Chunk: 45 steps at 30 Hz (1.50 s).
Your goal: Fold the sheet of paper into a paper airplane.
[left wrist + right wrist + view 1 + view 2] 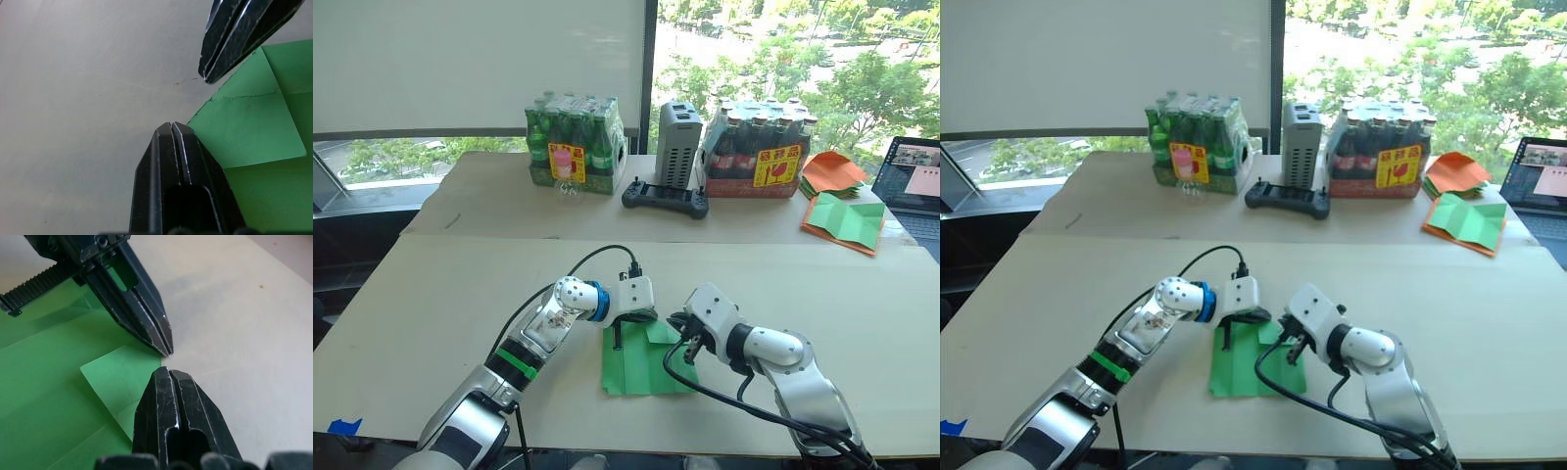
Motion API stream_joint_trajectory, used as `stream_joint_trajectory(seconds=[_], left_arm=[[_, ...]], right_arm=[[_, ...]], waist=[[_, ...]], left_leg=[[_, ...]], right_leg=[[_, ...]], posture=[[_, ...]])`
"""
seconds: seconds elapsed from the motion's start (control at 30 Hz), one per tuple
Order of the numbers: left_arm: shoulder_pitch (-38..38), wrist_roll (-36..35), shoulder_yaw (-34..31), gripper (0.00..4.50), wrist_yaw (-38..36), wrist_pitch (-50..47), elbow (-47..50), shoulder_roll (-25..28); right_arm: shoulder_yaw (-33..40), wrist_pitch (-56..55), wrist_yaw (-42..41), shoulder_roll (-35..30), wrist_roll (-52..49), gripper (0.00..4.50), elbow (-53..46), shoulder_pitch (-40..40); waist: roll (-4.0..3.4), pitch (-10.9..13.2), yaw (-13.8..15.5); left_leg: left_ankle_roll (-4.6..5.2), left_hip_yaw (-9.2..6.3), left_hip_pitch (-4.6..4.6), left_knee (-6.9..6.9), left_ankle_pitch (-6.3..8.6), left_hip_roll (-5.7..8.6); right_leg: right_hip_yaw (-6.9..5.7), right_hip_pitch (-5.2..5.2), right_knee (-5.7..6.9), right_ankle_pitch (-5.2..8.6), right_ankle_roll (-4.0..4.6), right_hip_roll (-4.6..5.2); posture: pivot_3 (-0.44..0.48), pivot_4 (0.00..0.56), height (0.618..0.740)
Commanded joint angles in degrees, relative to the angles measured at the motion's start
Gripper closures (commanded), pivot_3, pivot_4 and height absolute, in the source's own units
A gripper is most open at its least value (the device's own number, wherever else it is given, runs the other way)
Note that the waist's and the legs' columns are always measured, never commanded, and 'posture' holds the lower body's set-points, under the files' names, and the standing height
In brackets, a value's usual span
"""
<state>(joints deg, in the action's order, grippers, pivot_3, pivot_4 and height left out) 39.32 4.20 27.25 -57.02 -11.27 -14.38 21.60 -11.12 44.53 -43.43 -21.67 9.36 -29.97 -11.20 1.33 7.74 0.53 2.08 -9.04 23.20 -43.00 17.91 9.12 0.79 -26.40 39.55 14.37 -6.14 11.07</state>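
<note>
**Visitor:** What's on the table, going from the left?

**Onlooker:** Nearest us, the left gripper (619, 333), two black fingers pressed together with nothing between them, points down at the middle of the far edge of the thin bright green sheet of paper (641, 370). The sheet lies flat on the pale tabletop (431, 304), close to the front edge, between the two arms. One small flap (120, 377) lies doubled over on top.

**Visitor:** And the other arm?

**Onlooker:** The right gripper (689, 345) comes in from the right, its fingers also shut and empty, its tip hovering just above the table near the sheet's far right corner. In its wrist view the two closed tips nearly meet just off the flap's corner.

**Visitor:** So which step is this?

**Onlooker:** I'd judge an early nose fold being flattened. To do it well, one closed tip should pin the flap near its fold line while the other strokes along the crease, pressing lightly so the thin paper doesn't slide or buckle. Both corner folds ought to meet evenly on the centre line, or the dart will come out lopsided.

**Visitor:** Anything else around?

**Onlooker:** At the back, a shrink-wrapped pack of green bottles (573, 142), a black handheld controller (666, 199), a pack of dark bottles (759, 147), then spare orange and green papers (842, 211), and a laptop (913, 186) at the far right.
</note>
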Motion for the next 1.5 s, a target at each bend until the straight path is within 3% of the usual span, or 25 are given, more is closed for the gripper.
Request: stream_joint_trajectory(seconds=[0.03,0.37,0.6,1.5], left_arm=[[0.0,1.5,0.4,4.50,-0.2,-0.1,-1.5,0.0],[-0.1,1.7,0.3,4.50,-0.2,0.1,-1.1,-0.2],[-0.1,2.1,0.2,4.50,-0.1,0.4,-1.2,0.0],[-0.3,2.8,0.4,4.50,-0.4,1.5,-1.0,-0.2]], right_arm=[[-1.4,-0.5,1.7,0.2,-1.6,4.48,0.0,-1.6],[-5.7,-0.8,5.7,-0.5,-1.8,4.48,5.5,-1.9],[-4.7,3.3,7.1,-0.3,-3.8,4.48,7.9,-1.2],[-2.9,9.0,9.6,-6.5,-11.7,4.48,1.6,4.0]], waist=[[0.00,0.0,0.0],[0.00,0.0,0.0],[0.02,-0.1,0.0],[0.05,-0.2,0.1]], left_leg=[[0.00,0.00,0.00,0.00,0.00,0.01],[0.00,0.00,-0.01,-0.01,0.00,0.01],[0.00,0.00,-0.07,-0.01,0.00,0.01],[0.00,-0.01,-0.07,-0.01,0.00,0.02]], right_leg=[[0.00,0.00,0.00,0.00,0.00,0.01],[0.00,0.01,0.01,0.00,0.00,0.01],[0.01,0.05,0.03,0.00,0.00,0.00],[0.00,0.10,-0.01,0.00,0.00,0.02]], posture=[[0.000,0.150,0.675],[0.000,0.150,0.675],[0.000,0.150,0.675],[0.000,0.150,0.675]])
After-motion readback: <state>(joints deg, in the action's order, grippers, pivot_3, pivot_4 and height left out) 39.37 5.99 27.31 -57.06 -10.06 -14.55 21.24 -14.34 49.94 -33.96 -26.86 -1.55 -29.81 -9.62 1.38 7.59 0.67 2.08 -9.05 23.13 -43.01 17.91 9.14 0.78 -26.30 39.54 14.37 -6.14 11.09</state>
